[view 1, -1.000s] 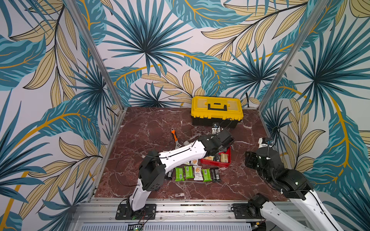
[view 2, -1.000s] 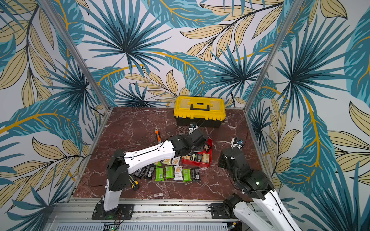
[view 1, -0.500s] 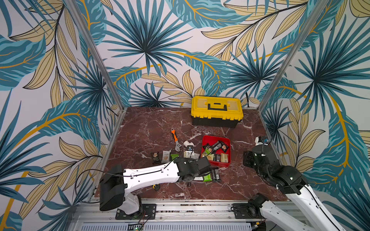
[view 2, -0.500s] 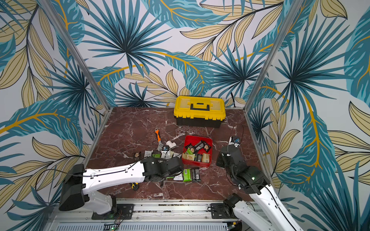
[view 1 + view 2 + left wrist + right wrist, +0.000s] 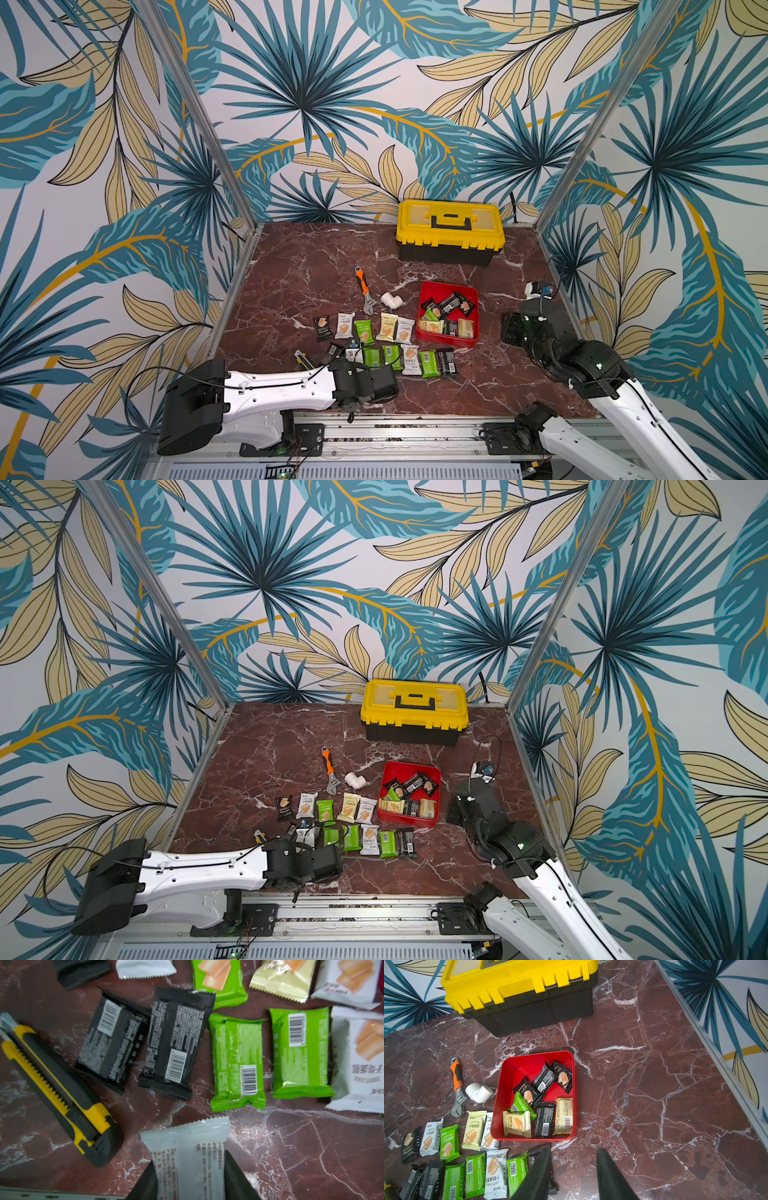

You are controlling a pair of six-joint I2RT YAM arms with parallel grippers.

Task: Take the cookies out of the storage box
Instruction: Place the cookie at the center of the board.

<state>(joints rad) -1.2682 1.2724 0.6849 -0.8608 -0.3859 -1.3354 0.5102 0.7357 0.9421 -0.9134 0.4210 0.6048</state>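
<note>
Seven cookies (image 5: 545, 1120), apparently, remain in the storage box (image 5: 537, 1056) a little right of the table's (image 5: 311, 257) middle. The left gripper (image 5: 189, 1163), pinching one more white packet (image 5: 185, 1142), has carried it out to the front edge. The right gripper (image 5: 573, 1150) hangs half-open, empty.

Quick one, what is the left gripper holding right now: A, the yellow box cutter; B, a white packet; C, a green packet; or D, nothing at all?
B: the left wrist view shows a white packet pinched in the left gripper, with a dark finger on each side of it.
</note>
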